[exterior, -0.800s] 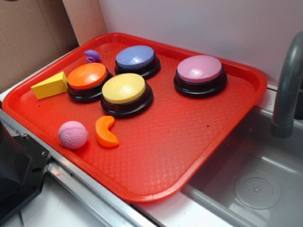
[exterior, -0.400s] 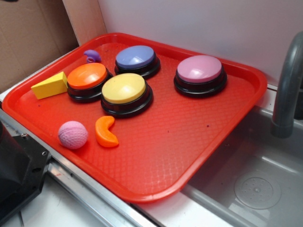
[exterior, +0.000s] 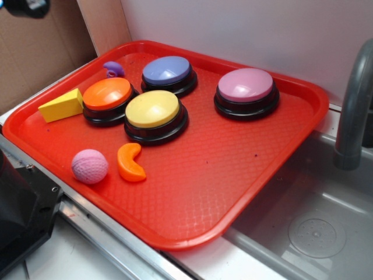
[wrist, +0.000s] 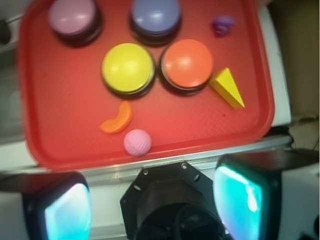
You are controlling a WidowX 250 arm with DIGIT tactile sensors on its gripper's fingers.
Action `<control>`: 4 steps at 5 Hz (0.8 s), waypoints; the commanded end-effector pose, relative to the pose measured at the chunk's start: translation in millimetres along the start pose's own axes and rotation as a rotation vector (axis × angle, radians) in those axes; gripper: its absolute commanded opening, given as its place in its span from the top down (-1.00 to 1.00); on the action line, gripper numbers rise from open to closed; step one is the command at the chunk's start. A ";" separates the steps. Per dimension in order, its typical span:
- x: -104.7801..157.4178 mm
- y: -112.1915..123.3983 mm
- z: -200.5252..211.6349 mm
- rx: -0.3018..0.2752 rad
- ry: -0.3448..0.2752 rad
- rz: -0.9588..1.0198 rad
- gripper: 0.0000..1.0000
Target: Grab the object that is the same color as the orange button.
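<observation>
The orange crescent toy (exterior: 130, 163) (wrist: 118, 119) lies on the red tray (exterior: 233, 192) (wrist: 60, 115), between the pink ball (exterior: 90, 166) (wrist: 137, 141) and the yellow button (exterior: 152, 111) (wrist: 128, 67). The orange button (exterior: 107, 95) (wrist: 188, 63) stands to the left of the yellow one in the exterior view. In the wrist view my gripper (wrist: 155, 205) hangs high above the tray's near edge, open, its two fingers wide apart with nothing between them. In the exterior view only a dark bit of the arm (exterior: 26, 6) shows at the top left corner.
A yellow wedge block (exterior: 62, 105), a small purple toy (exterior: 113, 69), a blue button (exterior: 168, 71) and a pink button (exterior: 246, 86) also sit on the tray. A grey sink (exterior: 315, 227) with a faucet (exterior: 355, 99) lies at the right. A black robot base (exterior: 23, 216) stands at the tray's front left.
A dark part of the arm has come into the exterior view's top left corner. Nothing on the tray has moved.
</observation>
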State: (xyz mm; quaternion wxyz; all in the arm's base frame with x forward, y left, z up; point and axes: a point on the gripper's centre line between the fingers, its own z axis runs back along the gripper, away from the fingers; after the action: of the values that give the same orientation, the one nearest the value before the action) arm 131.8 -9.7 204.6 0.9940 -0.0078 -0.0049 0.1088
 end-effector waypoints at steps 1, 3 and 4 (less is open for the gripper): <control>18.6 -5.2 -39.9 0.052 -0.003 0.142 -1.00; 28.7 -12.5 -94.4 0.068 0.011 0.179 -1.00; 32.8 -15.9 -119.3 0.075 -0.006 0.181 -1.00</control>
State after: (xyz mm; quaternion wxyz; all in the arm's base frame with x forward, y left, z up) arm 165.8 -20.2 80.1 0.9794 0.0334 0.0104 0.1987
